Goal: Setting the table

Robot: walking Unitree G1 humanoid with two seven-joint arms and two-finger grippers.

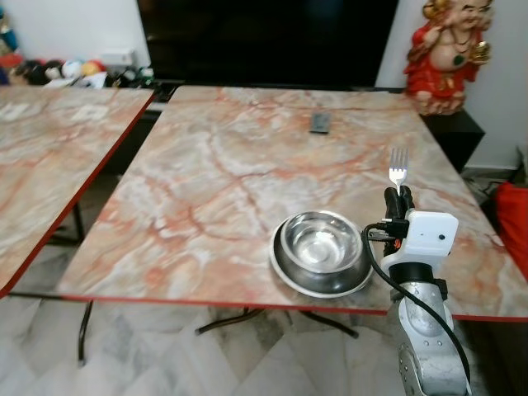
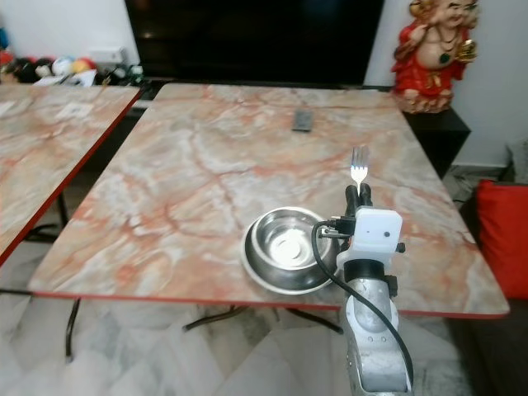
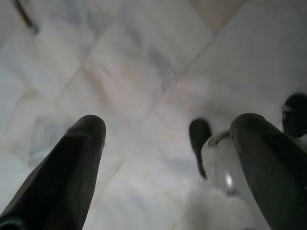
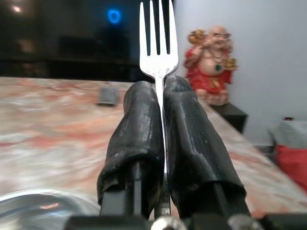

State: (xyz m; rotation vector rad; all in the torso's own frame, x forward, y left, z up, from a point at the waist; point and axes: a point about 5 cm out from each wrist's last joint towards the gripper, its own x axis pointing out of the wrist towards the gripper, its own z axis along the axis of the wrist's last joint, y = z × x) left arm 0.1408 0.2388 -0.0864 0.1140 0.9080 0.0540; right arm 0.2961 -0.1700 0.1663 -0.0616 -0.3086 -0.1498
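Currently the right gripper point(image 1: 397, 198) is raised over the near right part of the marble-patterned tabletop point(image 1: 231, 173), its jaws pressed together on the handle of a silver fork point(image 1: 398, 169); the fork is held nearly level with its tines pointing slightly up and away from the robot, and in the right wrist view the two black fingers point(image 4: 139, 143) clamp the handle tightly from either side. Just to the left of that gripper, near the front red edge of the tabletop, a steel bowl point(image 1: 322, 242) sits inside a wider steel plate point(image 1: 285, 268); the bowl reflects light from its bottom; the gripper is beside the plate, apart from it. Farther back on the same tabletop, well apart from the dishes, lies a small dark flat object point(image 1: 321, 123), possibly a remote.

A second tabletop point(image 1: 49, 157) with the same pattern stands to the left, with a gap between the two; beyond it a row of small colourful items point(image 1: 58, 70) lines the wall. At the far right corner a red and gold laughing figurine point(image 1: 445, 49) stands on a dark stand point(image 1: 458, 132); a red cushion-like thing point(image 1: 513, 223) shows at the right edge. A large dark screen point(image 1: 264, 41) fills the wall behind.

The left gripper point(image 3: 168, 158) hangs over the pale marble floor point(image 3: 134, 72), its jaws spread wide and holding nothing.
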